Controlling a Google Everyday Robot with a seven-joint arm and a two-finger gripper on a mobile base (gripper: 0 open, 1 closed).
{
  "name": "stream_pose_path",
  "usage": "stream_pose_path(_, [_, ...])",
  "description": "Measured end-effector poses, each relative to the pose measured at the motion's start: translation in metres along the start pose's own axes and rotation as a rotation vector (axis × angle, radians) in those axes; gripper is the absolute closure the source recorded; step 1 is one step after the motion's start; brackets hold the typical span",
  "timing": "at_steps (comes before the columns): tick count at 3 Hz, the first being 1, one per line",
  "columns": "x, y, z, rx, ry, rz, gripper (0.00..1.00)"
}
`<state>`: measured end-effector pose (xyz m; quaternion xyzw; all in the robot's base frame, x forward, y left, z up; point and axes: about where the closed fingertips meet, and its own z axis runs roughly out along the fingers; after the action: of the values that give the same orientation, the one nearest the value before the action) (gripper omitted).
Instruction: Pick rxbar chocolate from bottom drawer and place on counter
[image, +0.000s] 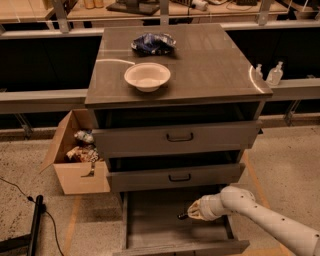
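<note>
The bottom drawer (150, 235) is pulled open below two shallower drawers, and its wide floor shows. My gripper (189, 214) reaches in from the right and hangs low over the floor's right middle. A small dark thing (182, 217) shows right at the gripper's tip; I cannot tell whether it is the rxbar chocolate. No other bar shows on the drawer floor. The counter (210, 65) is the grey-brown top of the cabinet, above and behind the gripper.
A white bowl (147, 76) and a blue shiny bag (153, 43) sit on the counter. An open cardboard box (75, 160) with wrappers stands left of the cabinet. Two upper drawers (179, 136) stick out slightly above the gripper. Bottles (274, 74) stand at the right.
</note>
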<state>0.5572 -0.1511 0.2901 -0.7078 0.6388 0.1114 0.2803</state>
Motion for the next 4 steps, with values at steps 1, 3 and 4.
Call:
stream_pose_path(1, [-0.009,-0.010,-0.044,0.026,-0.027,0.006,1.00])
stream_pose_path(3, [-0.021,-0.024,-0.103,0.061,-0.046,-0.015,1.00])
stream_pose_path(4, [-0.030,-0.023,-0.132,0.059,-0.093,-0.021,1.00])
